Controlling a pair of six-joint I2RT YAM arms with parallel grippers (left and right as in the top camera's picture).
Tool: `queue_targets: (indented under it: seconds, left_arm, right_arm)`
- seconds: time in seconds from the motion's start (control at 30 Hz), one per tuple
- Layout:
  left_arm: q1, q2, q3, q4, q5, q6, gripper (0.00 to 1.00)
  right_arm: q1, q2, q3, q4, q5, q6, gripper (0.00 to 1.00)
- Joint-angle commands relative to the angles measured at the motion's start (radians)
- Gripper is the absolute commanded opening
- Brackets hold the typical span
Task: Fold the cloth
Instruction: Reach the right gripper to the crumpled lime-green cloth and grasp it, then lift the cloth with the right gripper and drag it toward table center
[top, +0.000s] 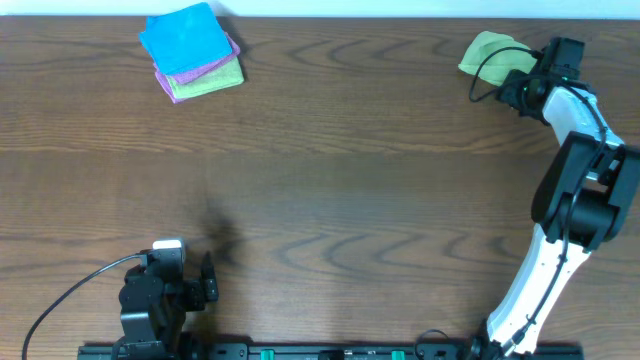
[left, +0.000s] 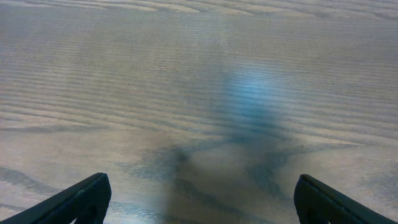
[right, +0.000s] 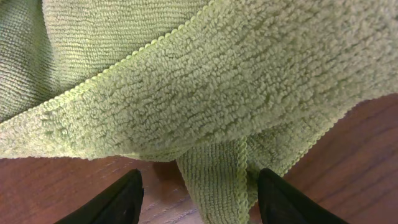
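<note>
Because the cloth (right: 249, 93) is soft and light, its hemmed fold should be pinched between the parted right jaws; left jaws are spread wide.

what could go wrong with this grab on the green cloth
The right end effector straddles only a narrow hemmed fold of the cloth, so it may pinch stacked layers and lift it bunched. The cloth lies crumpled near the far edge of the table; a drag might push it off.

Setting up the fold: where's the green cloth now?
Overhead, the cloth lies bunched far right on the table, by the right hand; the folded stack sits far left.
</note>
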Motion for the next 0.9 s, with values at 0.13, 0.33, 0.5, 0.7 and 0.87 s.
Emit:
queue_targets:
  seconds: [0.13, 0.33, 0.5, 0.7, 0.87]
  left_arm:
    - [-0.004, -0.006, -0.003, -0.003, -0.01, 0.006, 0.96]
    - [-0.004, -0.006, -0.003, -0.003, -0.01, 0.006, 0.95]
    - [-0.004, -0.006, -0.003, -0.003, -0.01, 0.006, 0.95]
    - [-0.004, -0.006, -0.003, -0.003, -0.01, 0.006, 0.95]
    - [-0.004, -0.006, -0.003, -0.003, -0.01, 0.006, 0.95]
  right_arm:
    - [0.001, 0.013, 0.018, 0.002, -0.009, 0.017, 0.47]
    - [0.001, 0.014, 0.018, 0.003, -0.008, 0.017, 0.41]
    - [0.001, 0.02, 0.018, 0.001, -0.009, 0.017, 0.38]
    - [0.002, 0.047, 0.017, -0.014, -0.039, 0.017, 0.09]
    - [0.01, 0.018, 0.018, -0.02, -0.038, -0.006, 0.01]
